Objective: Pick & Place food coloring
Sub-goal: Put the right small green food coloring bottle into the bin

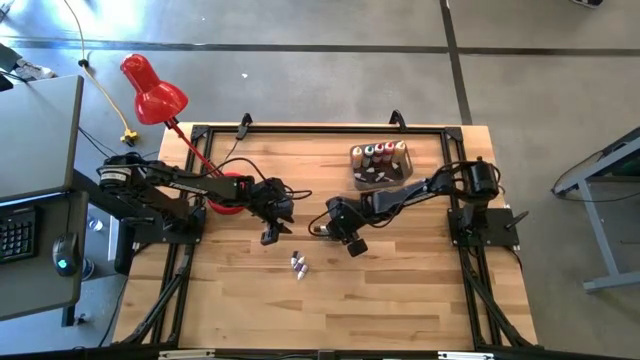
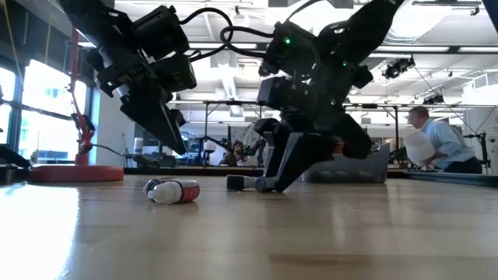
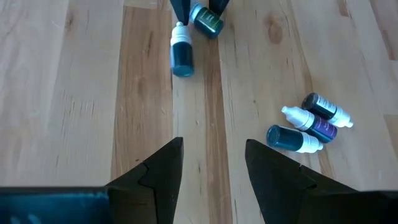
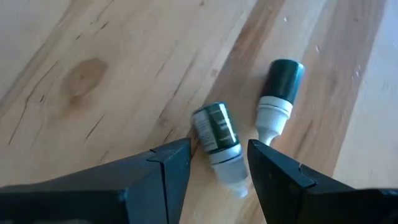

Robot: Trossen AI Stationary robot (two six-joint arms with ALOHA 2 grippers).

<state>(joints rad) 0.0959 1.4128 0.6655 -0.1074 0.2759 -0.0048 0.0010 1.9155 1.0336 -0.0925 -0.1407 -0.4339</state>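
Two tiny dark green, white-capped food coloring bottles lie on their sides mid-table. My right gripper (image 4: 219, 152) (image 1: 355, 245) is open and tipped down, its tips at the table (image 2: 268, 185), one on each side of the labelled bottle's (image 4: 216, 134) cap end. The second bottle (image 4: 278, 93) lies just beside it. Three more tiny bottles (image 3: 308, 124) (image 1: 298, 265) lie in a cluster nearer the table's near edge. My left gripper (image 3: 213, 152) (image 1: 270, 237) hangs open above bare wood, left of them. My right gripper comes slanting down from above, its fingers along either side of the labelled bottle's white cap end (image 4: 229, 167). The bottle lies flat on the table. Whether the finger (image 4: 177, 158) next to the bottle's body touches it, I cannot tell.
A grey tub (image 1: 354, 160) at the far right of the table holds several upright coloured bottles (image 1: 382, 153). A red desk lamp (image 1: 152, 92) stands on its base (image 1: 228, 195) at the far left. A person (image 2: 440, 140) is in the room beyond.
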